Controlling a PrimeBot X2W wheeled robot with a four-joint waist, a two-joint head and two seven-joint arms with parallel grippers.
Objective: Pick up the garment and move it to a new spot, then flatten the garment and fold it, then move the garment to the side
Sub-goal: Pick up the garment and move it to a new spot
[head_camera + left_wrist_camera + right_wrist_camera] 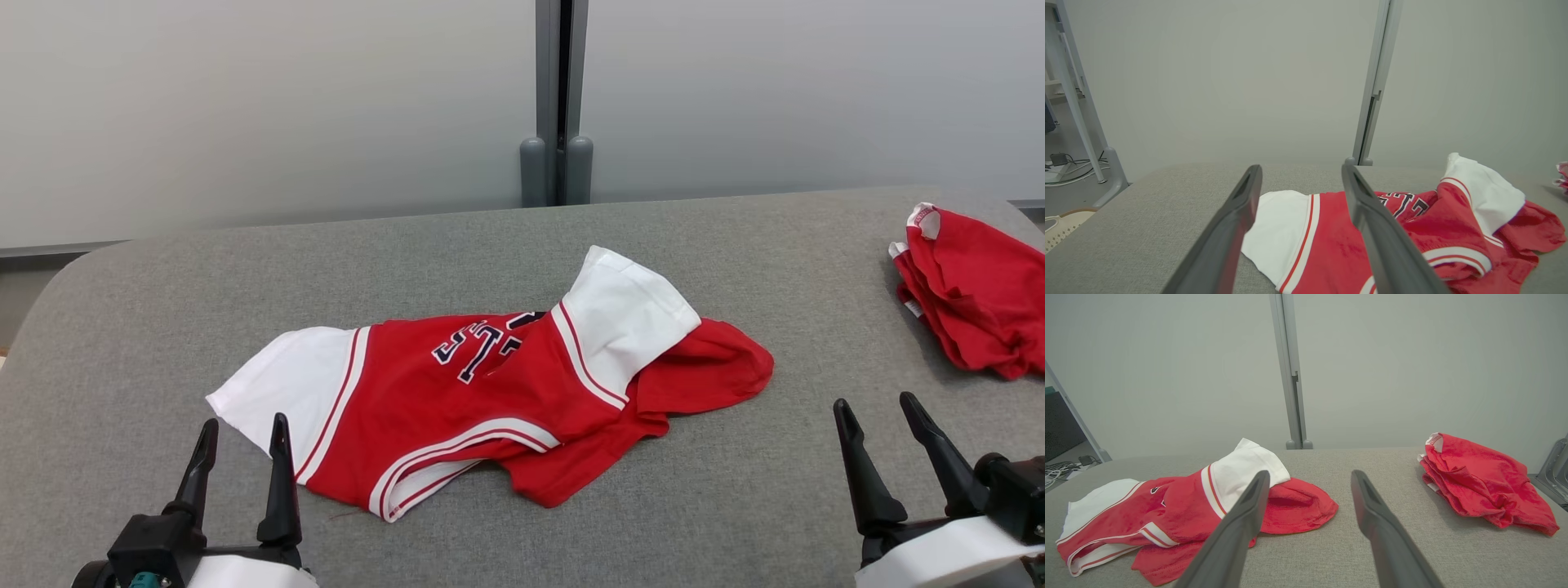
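One grey desk (735, 506) carries everything under inspection, with a pale partition behind it.

The garment (457, 408) lies near the middle of the desk, crumpled and not flat. One white sleeve is spread out toward the robot's left. The other white sleeve is turned up over the red body. Red cloth bunches out past it on the right. The dark lettering is partly lost in a crease. The striped trim faces the near edge.

A red lump (971, 294) sits at the far right edge, well apart from the garment.

The left fingers (280, 474) are spread and empty, near the spread sleeve but not touching it. The right fingers (863, 465) are likewise spread and empty, over bare desk to the right of the garment, well clear of it.

Assessment: the first step, the pick-up, is not yet begun; nothing is lifted or flattened.

The next move likely calls for both arms to reach forward and down. The left would take the near sleeve edge and the right the bunched red side. Each should pinch low against the padding, as the cloth looks thin. The lump should be left alone.
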